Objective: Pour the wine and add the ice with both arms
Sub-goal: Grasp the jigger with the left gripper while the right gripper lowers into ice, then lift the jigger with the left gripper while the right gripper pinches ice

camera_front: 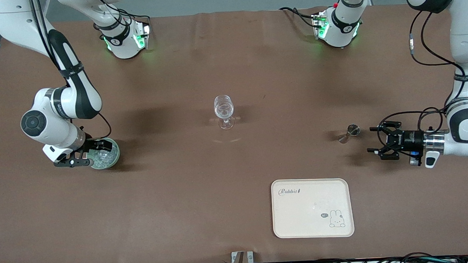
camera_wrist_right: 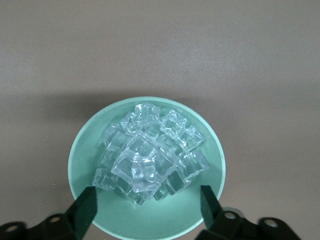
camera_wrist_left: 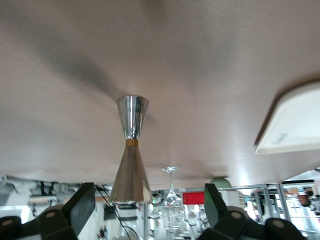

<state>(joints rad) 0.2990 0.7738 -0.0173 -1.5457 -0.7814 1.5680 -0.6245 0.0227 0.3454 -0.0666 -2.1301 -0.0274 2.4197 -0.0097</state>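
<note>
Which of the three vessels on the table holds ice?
The pale green bowl under the right hand: its ice is piled high. The stemmed glass and metal measuring cup show none.

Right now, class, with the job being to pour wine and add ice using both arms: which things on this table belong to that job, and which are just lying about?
Belongs to the job:
- ice in the green bowl, right gripper open over it
- wine glass, mid-table
- metal jigger, left gripper open beside it

Just lying about:
- cream rabbit tray, nearer the front camera
</note>
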